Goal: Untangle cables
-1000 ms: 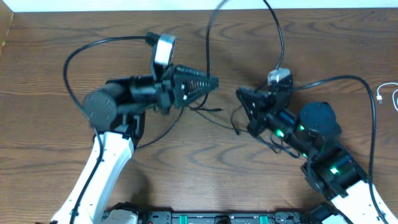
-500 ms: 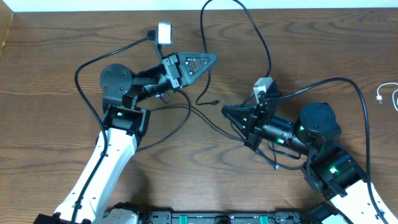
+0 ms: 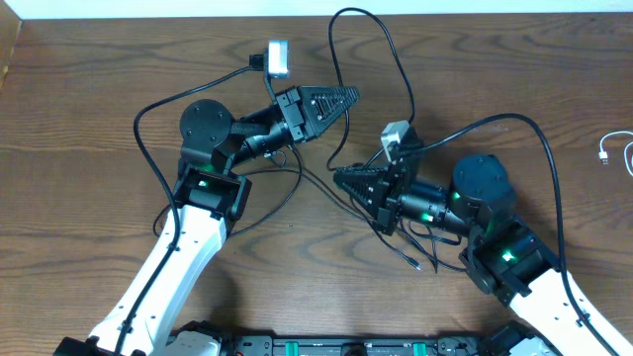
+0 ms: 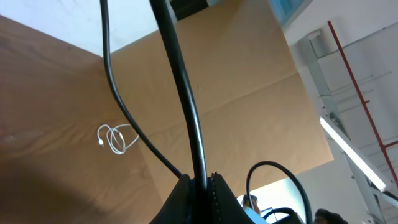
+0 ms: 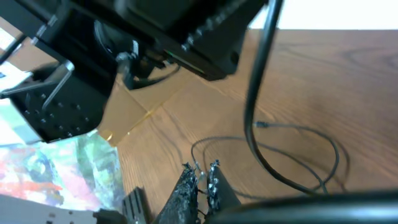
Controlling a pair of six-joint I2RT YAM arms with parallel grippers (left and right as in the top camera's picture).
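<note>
Two grippers meet near the middle of the table [image 3: 89,119], tips close but apart. The left gripper [image 4: 200,182] is clamped on a black cable [image 4: 186,106] that rises straight out of its fingertips. The right gripper [image 5: 200,169] is almost closed, with only a thin slit between its tips. Whether a cord sits lower in that slit cannot be told.

Just past the right gripper's tips, a thin black loop [image 5: 298,127] lies flat on the wood. In the overhead view more thin black cables [image 3: 410,263] trail beneath and behind that gripper, one ending in a small plug toward the near edge. The white cable [image 3: 615,150] lies coiled well apart from all this, at the table's right edge.

Bare wood stretches wide to the left of the left arm and along the far edge, where a pale strip marks the table's end. More bare wood lies between the right arm and the white coil. A cardboard wall [image 4: 249,81] stands beyond the white coil in the left wrist view.

The left arm comes up from the near edge, bends at its elbow and points its gripper rightward and up off the table. The right arm comes in from the near right corner, folds at its elbow and reaches left, its gripper high over the wood.
</note>
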